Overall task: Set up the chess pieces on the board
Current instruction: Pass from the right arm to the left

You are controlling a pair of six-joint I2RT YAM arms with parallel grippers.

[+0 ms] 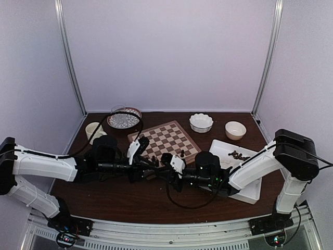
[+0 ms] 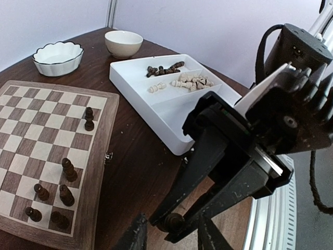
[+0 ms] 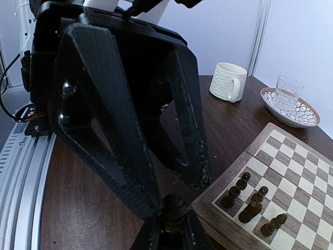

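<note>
The board [image 1: 169, 136] lies mid-table, with several dark chess pieces [image 2: 67, 169] standing along its near edge. My right gripper [image 3: 173, 230] is shut on a dark chess piece [image 3: 174, 211], held upright just off the board's corner [image 3: 244, 200]. My left gripper [image 2: 170, 230] is open, its fingers [image 3: 200, 174] on either side of that piece [image 2: 175, 221] without closing on it. Both grippers meet in the top view just in front of the board [image 1: 157, 169]. A white divided tray [image 2: 156, 112] holds more dark pieces [image 2: 164, 69] and cream pieces [image 2: 191, 81].
A scalloped white bowl [image 1: 201, 122] and a cream cup [image 1: 235, 130] stand behind the tray. A glass on a patterned plate [image 1: 124, 117] and a ribbed mug [image 1: 93, 129] stand at the back left. The table's near edge has a metal rail [image 3: 26, 156].
</note>
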